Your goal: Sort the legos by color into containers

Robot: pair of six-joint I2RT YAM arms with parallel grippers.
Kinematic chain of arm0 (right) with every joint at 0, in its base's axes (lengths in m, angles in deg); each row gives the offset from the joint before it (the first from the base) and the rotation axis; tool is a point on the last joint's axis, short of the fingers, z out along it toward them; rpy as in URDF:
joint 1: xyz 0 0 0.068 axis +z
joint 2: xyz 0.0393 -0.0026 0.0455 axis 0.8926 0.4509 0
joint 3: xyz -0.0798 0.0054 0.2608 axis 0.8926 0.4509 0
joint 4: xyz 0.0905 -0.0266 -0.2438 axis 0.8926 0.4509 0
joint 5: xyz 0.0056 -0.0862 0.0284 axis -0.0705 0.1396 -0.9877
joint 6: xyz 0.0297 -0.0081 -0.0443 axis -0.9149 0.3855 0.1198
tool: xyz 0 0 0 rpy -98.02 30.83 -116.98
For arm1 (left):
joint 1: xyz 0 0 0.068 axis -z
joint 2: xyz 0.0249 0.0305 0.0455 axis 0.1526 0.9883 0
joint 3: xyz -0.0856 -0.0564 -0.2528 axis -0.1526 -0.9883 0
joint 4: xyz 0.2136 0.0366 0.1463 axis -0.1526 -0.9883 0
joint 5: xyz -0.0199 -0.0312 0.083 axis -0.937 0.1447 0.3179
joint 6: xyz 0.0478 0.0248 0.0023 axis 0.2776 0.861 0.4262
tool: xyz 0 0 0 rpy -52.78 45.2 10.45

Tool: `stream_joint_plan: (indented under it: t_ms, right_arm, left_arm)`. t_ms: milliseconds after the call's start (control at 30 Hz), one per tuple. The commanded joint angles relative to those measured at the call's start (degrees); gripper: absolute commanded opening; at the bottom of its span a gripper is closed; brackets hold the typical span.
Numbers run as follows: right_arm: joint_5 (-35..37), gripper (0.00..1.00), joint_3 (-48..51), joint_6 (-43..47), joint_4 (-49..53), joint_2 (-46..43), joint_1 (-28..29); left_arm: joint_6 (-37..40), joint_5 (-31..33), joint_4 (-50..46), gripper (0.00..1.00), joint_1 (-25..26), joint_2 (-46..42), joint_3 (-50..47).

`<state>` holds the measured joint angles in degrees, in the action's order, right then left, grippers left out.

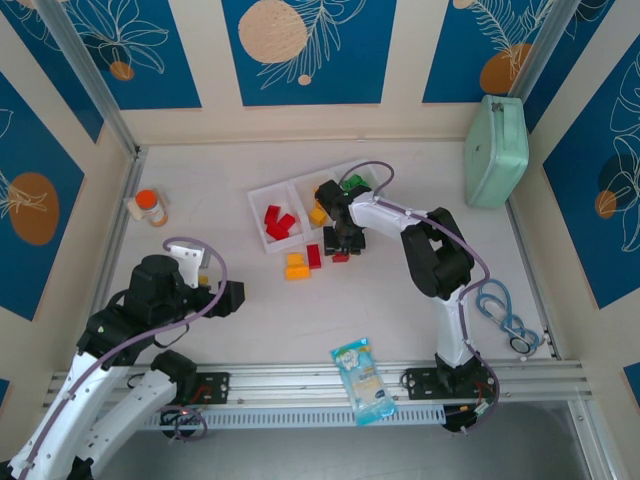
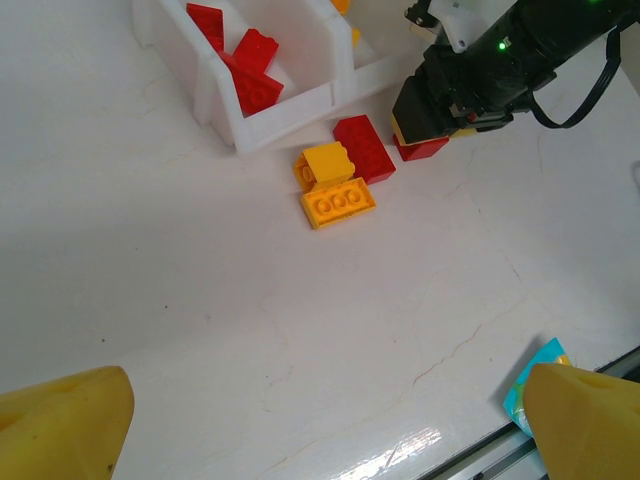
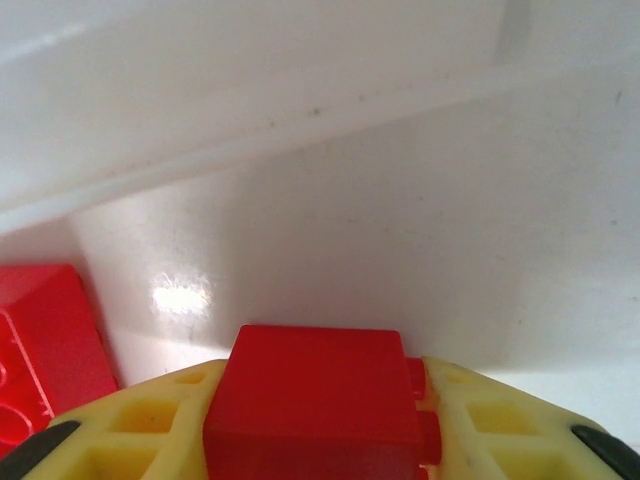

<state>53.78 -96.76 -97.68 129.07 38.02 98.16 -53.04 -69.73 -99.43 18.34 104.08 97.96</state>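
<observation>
One blue-and-white snack packet [image 1: 365, 382] lies across the rail at the table's [image 1: 300, 330] near edge. Up and left of it the left hand [image 2: 320, 435] hangs above bare table, its yellow fingers [image 2: 60, 425] spread wide with nothing between them.

Farther out, two yellow bricks [image 2: 335, 190] lie touching each other. A loose red brick [image 2: 365, 148] rests against their right side, just in front of the tray.

Just right of these, the right hand [image 1: 343, 246] is down at the table. It is closed on a small red brick [image 3: 315, 400], pinched between its yellow pads.

Behind them sits the white tray [image 1: 256, 215], three square compartments in an angled row. The left compartment holds red bricks [image 1: 278, 222]. The middle one holds yellow pieces [image 1: 318, 212] and is partly hidden by the right arm. The far one holds green bricks [image 1: 352, 183].

An orange-capped bottle [image 1: 150, 207] stands well off to the left. A mint-green case [image 1: 495, 150] leans at the far right wall.
</observation>
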Motion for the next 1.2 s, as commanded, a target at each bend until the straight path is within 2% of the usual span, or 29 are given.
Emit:
stream_joint_plan:
  t_ms: [0, 167, 333, 833, 967, 1167]
  right_arm:
    - [0.5, 0.33, -2.71, 1.39, 3.3, -5.4, 1.13]
    - [0.06, 0.29, -7.84, 4.09, 2.67, -9.84, 2.99]
    - [-2.35, 0.28, -14.44, 5.89, 0.52, -8.92, 4.46]
    - [-7.58, 0.27, -34.69, 3.0, -1.3, 8.13, 5.91]
    - [-11.04, 0.29, -40.86, 0.65, 0.04, 13.25, 5.43]
    - [-12.11, 0.33, -49.13, 0.18, 2.91, 19.18, 5.56]
  left_arm:
    - [1.03, -0.95, 1.22, 0.99, -0.57, -0.4, -0.4]
    - [1.08, -0.73, 1.09, 0.99, -0.66, -0.56, -0.31]
    - [0.95, -0.34, 1.13, 0.99, -0.68, -1.58, -0.31]
    - [1.04, -0.22, 1.13, 0.99, -0.75, -2.42, -0.4]
    - [1.04, 0.12, 1.06, 0.99, -0.76, -2.51, -0.4]
    - [1.04, 0.33, 1.06, 0.99, -0.77, -3.01, -0.38]
